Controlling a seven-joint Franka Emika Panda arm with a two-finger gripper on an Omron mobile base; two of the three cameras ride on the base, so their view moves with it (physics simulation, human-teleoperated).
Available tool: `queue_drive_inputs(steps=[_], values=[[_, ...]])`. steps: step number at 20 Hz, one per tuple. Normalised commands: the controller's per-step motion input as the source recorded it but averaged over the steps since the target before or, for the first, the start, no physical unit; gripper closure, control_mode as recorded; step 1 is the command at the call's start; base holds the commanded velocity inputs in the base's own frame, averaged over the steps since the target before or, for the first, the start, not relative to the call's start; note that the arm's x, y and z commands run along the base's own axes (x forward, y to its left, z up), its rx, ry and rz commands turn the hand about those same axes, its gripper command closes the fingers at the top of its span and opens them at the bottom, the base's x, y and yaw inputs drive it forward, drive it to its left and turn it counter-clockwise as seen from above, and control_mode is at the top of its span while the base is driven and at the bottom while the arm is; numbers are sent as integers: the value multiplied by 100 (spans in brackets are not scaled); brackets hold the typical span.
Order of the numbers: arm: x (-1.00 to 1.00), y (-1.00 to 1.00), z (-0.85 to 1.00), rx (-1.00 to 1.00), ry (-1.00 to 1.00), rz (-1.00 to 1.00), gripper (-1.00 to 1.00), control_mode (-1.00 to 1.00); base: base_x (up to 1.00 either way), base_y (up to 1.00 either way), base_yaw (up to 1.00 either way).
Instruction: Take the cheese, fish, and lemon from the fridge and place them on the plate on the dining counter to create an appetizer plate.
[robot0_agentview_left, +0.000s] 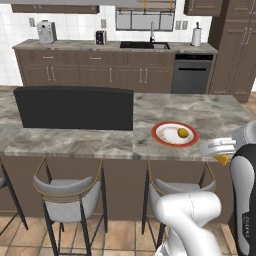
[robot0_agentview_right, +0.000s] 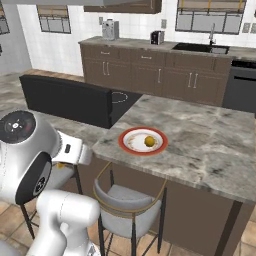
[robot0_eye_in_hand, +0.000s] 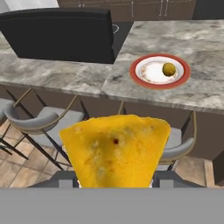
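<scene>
Yellow-orange cheese; red-rimmed white plate, seemingly speckled.

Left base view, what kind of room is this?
A home kitchen, rendered: a sink set in the wall counter, a dishwasher beneath it, and a stone dining counter with stools, holding a plate with a lemon.

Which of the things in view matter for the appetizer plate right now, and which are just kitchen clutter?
Part of the job:
cheese, held in the gripper
lemon, on the plate
plate
dining counter

Just lying about:
stools
toaster
sink
paper towel roll
</scene>
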Motion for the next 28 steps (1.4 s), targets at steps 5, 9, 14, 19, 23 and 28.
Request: queue_drive_inputs(steps=[5,9,14,19,23,28], values=[[86,0,-7,0,2,0,100,-100,0,0,0],[100,0,-2,0,7,-1,100,-100,0,0,0],[82,-14,0,0,4,-3,100,-100,0,0,0],[59,-40,-3,0,7,-4,100,-100,0,0,0],[58,-32,-18,0,9,-3,100,-100,0,0,0],[41,-9,-39,-4,5,-3,100,-100,0,0,0]])
